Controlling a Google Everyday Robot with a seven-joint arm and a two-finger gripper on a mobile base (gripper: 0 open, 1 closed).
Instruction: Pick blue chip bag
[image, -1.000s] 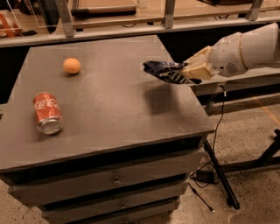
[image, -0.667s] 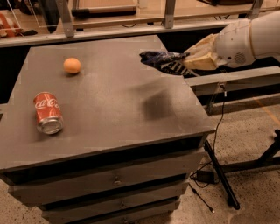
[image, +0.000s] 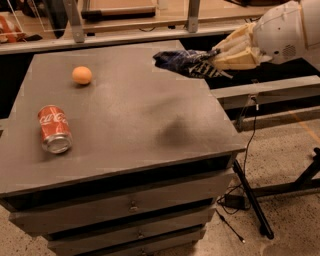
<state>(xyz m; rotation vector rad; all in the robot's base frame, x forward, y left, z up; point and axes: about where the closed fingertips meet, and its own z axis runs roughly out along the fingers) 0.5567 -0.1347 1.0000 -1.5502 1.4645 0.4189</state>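
The blue chip bag, dark navy with white markings, hangs in the air above the right rear part of the grey cabinet top. My gripper comes in from the right, its cream fingers shut on the bag's right end. The bag's shadow lies on the top below it. The white arm reaches in from the upper right corner.
A red Coca-Cola can lies on its side at the left front of the top. An orange ball sits at the left rear. A shelf rail and cables stand to the right of the cabinet.
My gripper has lifted the chip bag higher and slightly toward the back. The shadow on the top has grown fainter and shifted. The can and the ball have not moved.
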